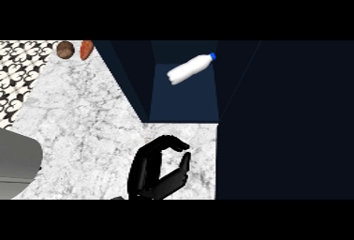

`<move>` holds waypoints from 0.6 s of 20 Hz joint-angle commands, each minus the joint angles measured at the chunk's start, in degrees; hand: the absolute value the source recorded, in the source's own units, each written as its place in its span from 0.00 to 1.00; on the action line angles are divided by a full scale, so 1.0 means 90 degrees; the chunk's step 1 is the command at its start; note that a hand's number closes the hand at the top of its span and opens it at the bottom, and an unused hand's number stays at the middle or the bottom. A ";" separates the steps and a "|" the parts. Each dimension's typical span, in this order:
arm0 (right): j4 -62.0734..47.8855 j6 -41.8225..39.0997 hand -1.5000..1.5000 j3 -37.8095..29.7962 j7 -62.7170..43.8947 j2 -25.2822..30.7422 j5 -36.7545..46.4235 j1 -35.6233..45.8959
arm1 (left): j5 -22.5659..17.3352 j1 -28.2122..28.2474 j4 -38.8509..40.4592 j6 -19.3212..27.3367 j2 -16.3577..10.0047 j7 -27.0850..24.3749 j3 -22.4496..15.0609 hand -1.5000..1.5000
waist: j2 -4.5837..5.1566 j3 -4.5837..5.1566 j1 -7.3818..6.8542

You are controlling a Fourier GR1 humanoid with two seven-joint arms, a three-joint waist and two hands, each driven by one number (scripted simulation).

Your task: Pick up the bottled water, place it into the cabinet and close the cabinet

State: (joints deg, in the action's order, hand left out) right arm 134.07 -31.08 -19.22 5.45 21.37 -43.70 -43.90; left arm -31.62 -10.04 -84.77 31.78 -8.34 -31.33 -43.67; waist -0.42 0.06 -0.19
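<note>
The bottled water point(190, 69) lies tilted inside the open cabinet point(183, 103), its blue cap pointing up and to the right. Its smooth white body is pale against the dark navy recess, so the placing looks done and only the closing is left. The right hand point(158, 169) (I take it for the right from where it enters) hovers over the veined white marble counter point(83, 131) just before the cabinet's mouth, glossy black fingers arched toward the thumb with nothing between them, well placed, I judge, to begin the closing.
</note>
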 commanded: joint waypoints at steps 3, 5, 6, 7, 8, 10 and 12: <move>0.1136 -0.0195 1.00 0.0199 -0.0436 0.0033 0.0328 -0.0371 | 0.0156 0.1012 -0.1297 -0.0190 -0.1004 0.0002 -0.0172 1.00 | 0.0006 0.0001 0.0017; 0.1227 -0.0324 1.00 0.0132 -0.0426 0.0079 0.0342 -0.0530 | 0.0192 0.1276 -0.1652 -0.0083 -0.1394 0.0126 -0.0083 1.00 | -0.0006 0.0002 0.0036; 0.1286 -0.0445 1.00 0.0337 -0.0365 -0.0057 0.0561 -0.0561 | -0.0035 0.1427 -0.1436 -0.0561 -0.1632 -0.0106 0.0146 1.00 | 0.0003 0.0007 0.0061; 0.1124 -0.0535 1.00 0.0241 -0.0432 0.0217 0.0585 -0.0419 | -0.0081 0.1626 -0.1931 -0.0504 -0.1894 0.0048 0.0146 1.00 | -0.0009 0.0006 -0.0025; 0.1096 -0.0813 1.00 0.0329 -0.0489 0.0450 0.0528 -0.0346 | 0.0012 0.1694 -0.1607 -0.0545 -0.1743 -0.0232 0.0090 1.00 | 0.0004 0.0010 -0.0013; 0.1344 -0.1100 1.00 0.0473 -0.0536 0.0524 0.0439 -0.0620 | -0.0263 0.1644 -0.1871 -0.0860 -0.2253 -0.0019 0.0533 1.00 | -0.0006 0.0012 0.0054; 0.1632 -0.1064 1.00 0.0470 -0.0576 0.0644 0.0409 -0.0596 | -0.0223 0.1906 -0.2242 -0.0803 -0.2485 -0.0088 0.0599 1.00 | -0.0019 0.0017 0.0018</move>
State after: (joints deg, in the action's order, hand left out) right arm 134.50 -40.62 -14.52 3.54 25.74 -43.12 -46.71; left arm -32.68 4.09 -100.74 26.30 -26.04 -31.78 -40.48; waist -0.52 0.16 0.01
